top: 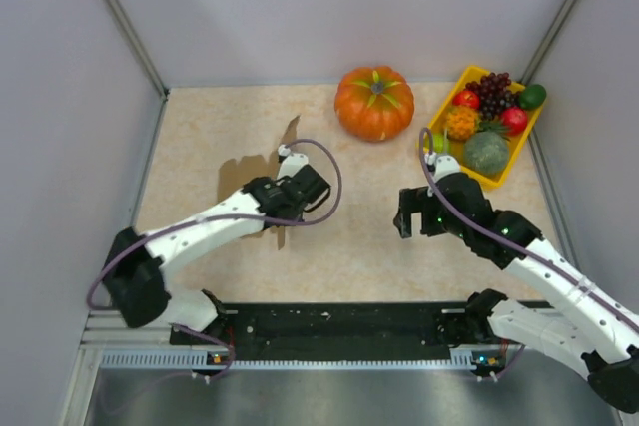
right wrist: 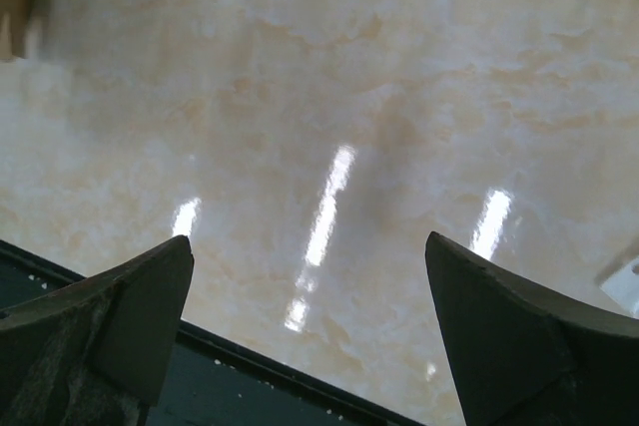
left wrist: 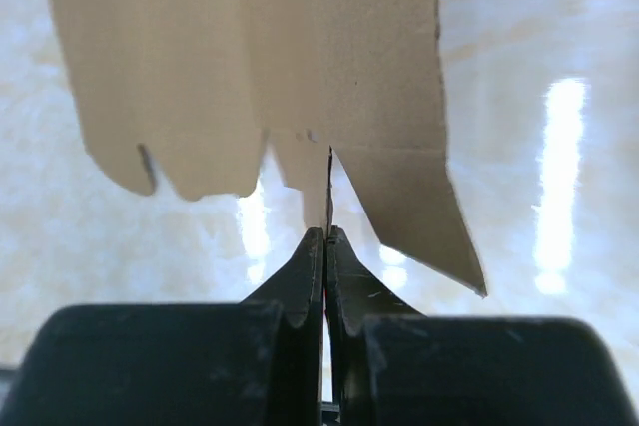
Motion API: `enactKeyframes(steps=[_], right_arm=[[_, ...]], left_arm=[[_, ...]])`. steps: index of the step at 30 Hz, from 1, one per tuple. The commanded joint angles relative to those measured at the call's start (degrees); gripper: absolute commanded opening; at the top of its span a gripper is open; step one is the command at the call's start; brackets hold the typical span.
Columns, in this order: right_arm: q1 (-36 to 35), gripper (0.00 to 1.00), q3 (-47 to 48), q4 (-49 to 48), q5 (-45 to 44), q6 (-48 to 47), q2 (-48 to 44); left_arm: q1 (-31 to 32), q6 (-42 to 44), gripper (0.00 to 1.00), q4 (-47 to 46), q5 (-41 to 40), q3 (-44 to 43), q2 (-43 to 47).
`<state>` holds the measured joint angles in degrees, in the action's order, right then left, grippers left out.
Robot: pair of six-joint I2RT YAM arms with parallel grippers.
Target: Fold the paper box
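Left gripper (left wrist: 326, 233) clamps the paper box (left wrist: 250, 67) flap, right gripper (right wrist: 310, 241) gapes wide — (fruit (top: 487, 119) fills the yellow tray (top: 443, 110)).

Wrist view: paper box (left wrist: 250, 67) runs off the top edge beyond the left pincer (left wrist: 326, 238). Overhead, that pincer covers the box's middle, its own tips unseen. Blurred brown scrap (right wrist: 15, 2) far left of right pincer (right wrist: 310, 251), cropped at corner, unidentifiable.

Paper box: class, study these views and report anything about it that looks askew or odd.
The paper box is unfolded and held tilted, not lying flat: the left gripper is shut on one thin flap edge, its other flaps splayed.
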<state>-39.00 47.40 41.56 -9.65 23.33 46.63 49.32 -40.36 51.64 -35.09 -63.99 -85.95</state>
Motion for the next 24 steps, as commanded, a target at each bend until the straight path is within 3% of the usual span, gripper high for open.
enactKeyframes(steps=[1,2,5,10,13,17,20,24], right_arm=[[-0.55,0.99,0.67,-16.41,8.49,-4.87,4.25],[-0.63,0.99,1.46,-17.56,9.38,-5.40,5.30],[-0.55,0.98,1.83,-24.31,15.88,-13.27,6.81],[-0.55,0.96,0.15,-34.08,21.41,-23.06,6.19],[-1.24,0.90,2.51,-33.39,29.94,-32.45,7.15],[-8.01,0.84,4.72,-31.99,21.89,-55.34,8.56],[-9.77,0.83,9.89,-27.35,21.17,-64.08,10.84],[-11.44,0.83,17.18,-23.12,20.63,-68.06,13.21]], left_arm=[[-0.54,14.49,0.00,-12.24,15.82,5.60,13.24],[-0.71,16.00,0.00,-13.92,21.24,6.58,17.18],[-0.80,18.82,0.00,-15.77,26.54,8.35,22.83],[-0.89,22.77,0.00,-15.78,28.67,8.97,29.07],[-0.98,25.32,0.00,-15.08,31.65,7.83,30.23],[-0.98,28.05,0.00,-12.71,34.74,6.24,30.32],[-1.24,29.28,0.00,-12.00,34.83,5.36,30.23],[-1.33,30.51,0.00,-9.98,37.20,3.61,29.62]])
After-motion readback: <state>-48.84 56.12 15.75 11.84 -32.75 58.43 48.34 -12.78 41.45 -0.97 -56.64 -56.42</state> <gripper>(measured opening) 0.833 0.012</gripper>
